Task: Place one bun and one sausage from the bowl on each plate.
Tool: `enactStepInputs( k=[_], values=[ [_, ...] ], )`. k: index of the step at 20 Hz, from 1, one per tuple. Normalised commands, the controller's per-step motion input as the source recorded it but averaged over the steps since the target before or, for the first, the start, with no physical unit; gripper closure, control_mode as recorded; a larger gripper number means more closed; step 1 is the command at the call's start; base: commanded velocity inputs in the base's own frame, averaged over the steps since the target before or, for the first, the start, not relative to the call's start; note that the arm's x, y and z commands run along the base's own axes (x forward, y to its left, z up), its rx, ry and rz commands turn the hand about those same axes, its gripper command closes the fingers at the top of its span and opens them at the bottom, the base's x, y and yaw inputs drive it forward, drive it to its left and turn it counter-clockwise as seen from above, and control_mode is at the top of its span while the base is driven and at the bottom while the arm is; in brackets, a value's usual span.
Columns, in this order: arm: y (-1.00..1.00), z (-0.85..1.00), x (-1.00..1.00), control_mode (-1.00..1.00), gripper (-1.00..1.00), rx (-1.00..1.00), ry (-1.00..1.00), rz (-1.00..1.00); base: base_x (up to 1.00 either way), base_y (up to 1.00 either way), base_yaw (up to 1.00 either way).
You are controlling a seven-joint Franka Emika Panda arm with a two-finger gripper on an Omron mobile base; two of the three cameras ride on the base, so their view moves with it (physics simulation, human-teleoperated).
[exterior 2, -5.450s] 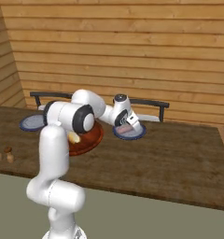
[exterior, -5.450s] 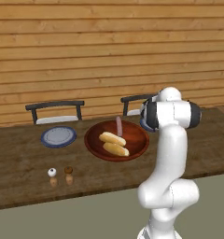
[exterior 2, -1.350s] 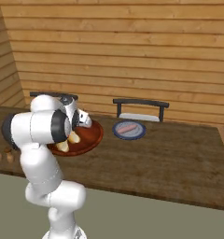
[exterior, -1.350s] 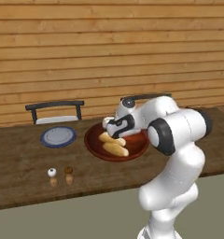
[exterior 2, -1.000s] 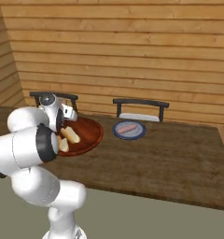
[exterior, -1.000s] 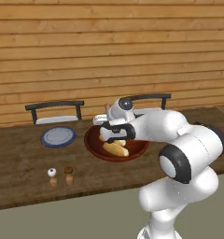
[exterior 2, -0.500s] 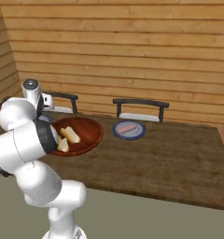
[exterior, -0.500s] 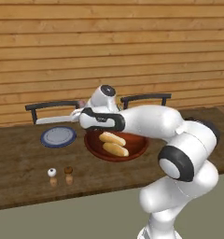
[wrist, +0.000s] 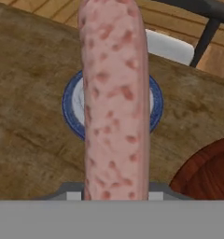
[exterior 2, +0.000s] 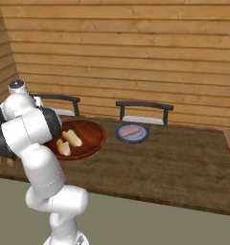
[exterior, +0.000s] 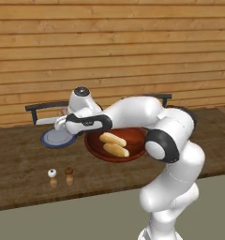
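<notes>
Claw (exterior: 62, 124) moved w/ sausage (wrist: 115, 98), prob. above left plate (wrist: 71, 106)

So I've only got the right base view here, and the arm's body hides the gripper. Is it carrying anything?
Observer: Yes, the gripper is shut on a sausage, seen in the hand view.
Operator: Where is it heading?
Observer: In the hand view, the sausage points over a blue-rimmed plate with nothing on it.
Operator: Anything near that plate?
Observer: The left base view shows two small shakers on the table in front of it.
</notes>
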Motion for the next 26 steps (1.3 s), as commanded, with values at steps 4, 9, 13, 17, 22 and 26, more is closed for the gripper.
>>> enactStepInputs(
  k=[4,9,13,17,22,26],
  values=[
    [0.24,-0.59,0.37,-1.0,1.0,-0.16,-0.02,0.0,0.0,0.0,0.0],
    [0.24,-0.36,0.33,-1.0,1.0,-0.05,0.0,0.0,0.0,0.0,0.0],
    [0.42,-0.38,0.62,-1.0,1.0,0.0,0.0,0.0,0.0,0.0,0.0],
    [0.28,-0.38,0.56,-1.0,-1.0,-0.01,0.01,0.0,0.0,0.0,0.0],
    [-0.05,-0.11,0.42,-1.0,-1.0,0.0,0.0,-0.04,0.0,0.0,0.0],
    [-0.48,-0.16,0.3,-1.0,-1.0,0.01,0.0,-0.13,0.0,0.0,0.0]
  ],
)
